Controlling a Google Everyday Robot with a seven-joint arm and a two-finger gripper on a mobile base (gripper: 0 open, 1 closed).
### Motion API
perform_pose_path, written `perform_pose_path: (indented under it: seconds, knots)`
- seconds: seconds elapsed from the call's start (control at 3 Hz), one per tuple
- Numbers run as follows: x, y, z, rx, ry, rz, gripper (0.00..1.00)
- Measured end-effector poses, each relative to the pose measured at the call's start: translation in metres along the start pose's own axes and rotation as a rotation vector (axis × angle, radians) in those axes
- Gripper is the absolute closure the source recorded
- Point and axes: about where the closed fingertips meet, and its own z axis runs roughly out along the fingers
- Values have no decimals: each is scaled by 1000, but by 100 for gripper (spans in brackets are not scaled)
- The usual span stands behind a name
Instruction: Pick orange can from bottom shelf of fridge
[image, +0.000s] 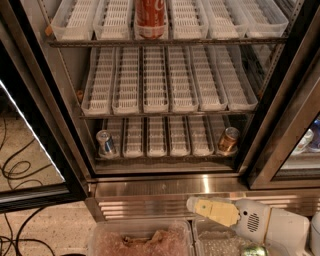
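The orange can (228, 140) stands at the right end of the bottom shelf (165, 156) of the fridge (60, 105), whose door is open. It is copper-orange with a silver top rim. My gripper (201, 206), pale yellow on a white arm, is outside the fridge, low in the view. It sits in front of the ribbed steel base (165, 200), below and slightly left of the can, well apart from it and holding nothing.
A blue-and-silver can (105, 143) stands at the bottom shelf's left end. A red cola can (150, 18) stands on the top shelf. A second glass door (295, 135) is on the right. Clear plastic containers (142, 240) sit below. Cables (20, 170) lie on the floor at left.
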Motion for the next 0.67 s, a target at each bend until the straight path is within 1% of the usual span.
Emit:
perform_pose_path:
  seconds: [0.33, 0.67]
  knots:
    - [-1, -2, -1, 28, -25, -3, 0]
    - [12, -8, 2, 55, -134, 33, 0]
